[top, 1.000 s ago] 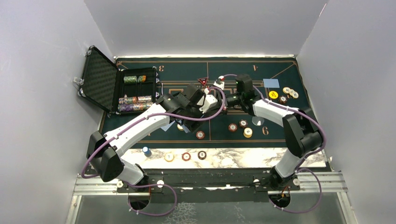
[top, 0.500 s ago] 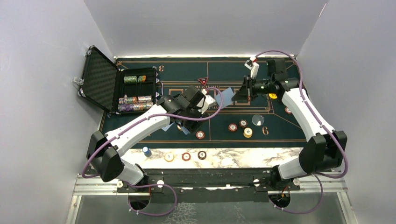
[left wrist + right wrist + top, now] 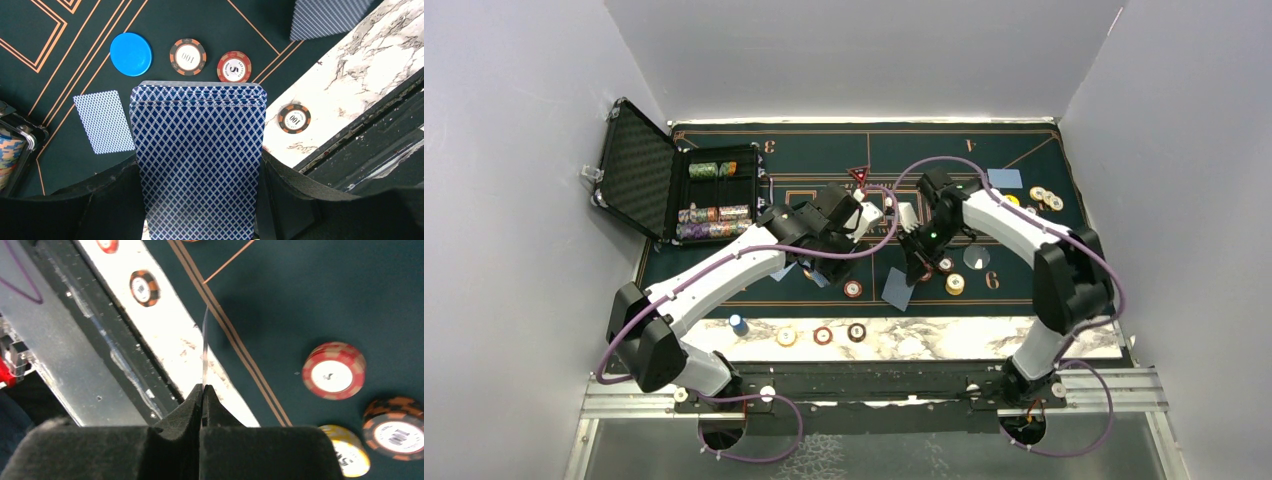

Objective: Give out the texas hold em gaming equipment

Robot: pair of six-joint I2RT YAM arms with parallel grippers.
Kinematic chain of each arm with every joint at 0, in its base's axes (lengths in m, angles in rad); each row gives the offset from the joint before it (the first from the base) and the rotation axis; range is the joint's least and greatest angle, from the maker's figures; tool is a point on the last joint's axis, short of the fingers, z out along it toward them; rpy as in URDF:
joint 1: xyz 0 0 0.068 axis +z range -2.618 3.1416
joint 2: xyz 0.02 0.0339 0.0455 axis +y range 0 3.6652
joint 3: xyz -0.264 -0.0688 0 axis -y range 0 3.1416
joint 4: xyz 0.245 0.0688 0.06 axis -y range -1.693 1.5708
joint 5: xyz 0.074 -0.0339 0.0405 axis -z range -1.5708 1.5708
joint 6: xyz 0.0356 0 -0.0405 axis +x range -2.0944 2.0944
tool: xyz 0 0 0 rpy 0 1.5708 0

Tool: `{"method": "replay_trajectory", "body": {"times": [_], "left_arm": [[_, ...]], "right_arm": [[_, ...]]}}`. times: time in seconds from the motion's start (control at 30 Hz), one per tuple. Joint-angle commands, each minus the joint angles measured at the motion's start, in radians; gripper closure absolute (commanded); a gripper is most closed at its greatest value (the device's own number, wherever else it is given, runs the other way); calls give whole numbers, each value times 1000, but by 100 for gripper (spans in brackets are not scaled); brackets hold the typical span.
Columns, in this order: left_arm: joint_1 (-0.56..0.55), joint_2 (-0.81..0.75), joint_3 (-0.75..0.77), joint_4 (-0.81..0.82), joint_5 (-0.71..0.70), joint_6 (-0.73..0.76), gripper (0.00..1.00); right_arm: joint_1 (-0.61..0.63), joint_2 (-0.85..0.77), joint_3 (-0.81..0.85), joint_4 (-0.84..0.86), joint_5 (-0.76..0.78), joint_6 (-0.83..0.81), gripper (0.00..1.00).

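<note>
At frame centre, right claw [image 3: 203, 390] pinched shut on one card [image 3: 896, 289], low over mat [image 3: 1024, 295]. Left claw [image 3: 200, 195] clamped on deck [image 3: 200, 140]. Several chips [image 3: 954, 284] and two cards laid out; more chips racked in case [image 3: 636, 170], most of deck undealt.

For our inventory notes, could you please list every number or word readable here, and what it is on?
"100": black-and-orange chip on the green mat.
"5": red chip beside it.
"100": second black-and-orange chip, on the marble strip.
"3" and "4": printed at the green mat's far edge.
Lettering on the chips in the right wrist view: too blurred to read.
</note>
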Motion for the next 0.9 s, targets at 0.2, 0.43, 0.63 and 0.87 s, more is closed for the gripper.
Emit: {"method": "replay_trajectory", "body": {"times": [0.2, 0.43, 0.63, 0.87], "left_arm": [[-3, -35, 10, 21, -12, -17, 100], [-3, -33, 11, 22, -17, -21, 100], [-3, -15, 19, 29, -4, -15, 100], [-3, -7, 31, 28, 1, -3, 100]], "right_arm": [[8, 285, 285, -11, 249, -47, 99], [7, 316, 285, 37, 318, -53, 96], [7, 323, 283, 95, 436, -18, 75], [-3, 113, 275, 102, 561, 171, 24]]}}
